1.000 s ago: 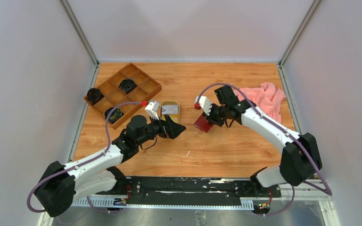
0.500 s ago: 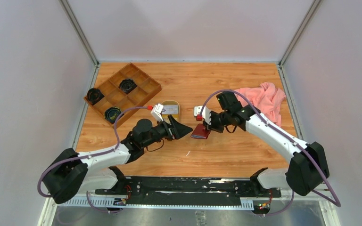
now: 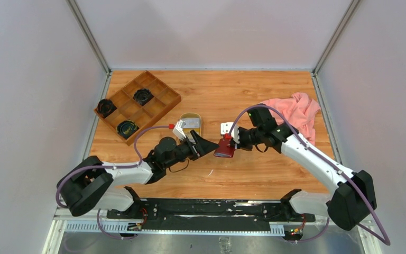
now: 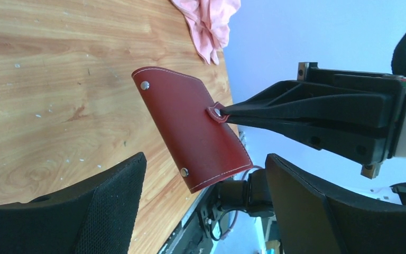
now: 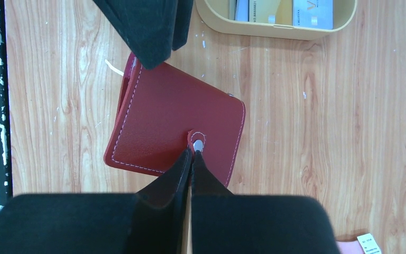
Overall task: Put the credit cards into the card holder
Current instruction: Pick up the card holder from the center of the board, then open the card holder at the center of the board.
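Note:
The dark red card holder (image 3: 225,148) hangs folded shut above the table, held by its snap tab. My right gripper (image 5: 191,154) is shut on that tab (image 4: 215,112). My left gripper (image 3: 210,144) is open, its fingers (image 4: 111,196) on either side of the holder's lower corner (image 4: 211,169) without touching it. In the right wrist view the left fingertips (image 5: 148,32) sit just beyond the holder's far edge (image 5: 153,90). The credit cards (image 5: 296,9), gold and greyish-white, lie in the oval tan tray (image 5: 275,32) behind the holder.
A brown compartmented wooden box (image 3: 137,104) with black round parts stands at the back left. A pink cloth (image 3: 296,110) lies at the back right, behind my right arm. The tray (image 3: 191,114) sits just behind my left gripper.
My left arm has reached right towards the card holder, its jaws narrowing a little. My right arm has brought the holder nearer, still gripped by the tab.

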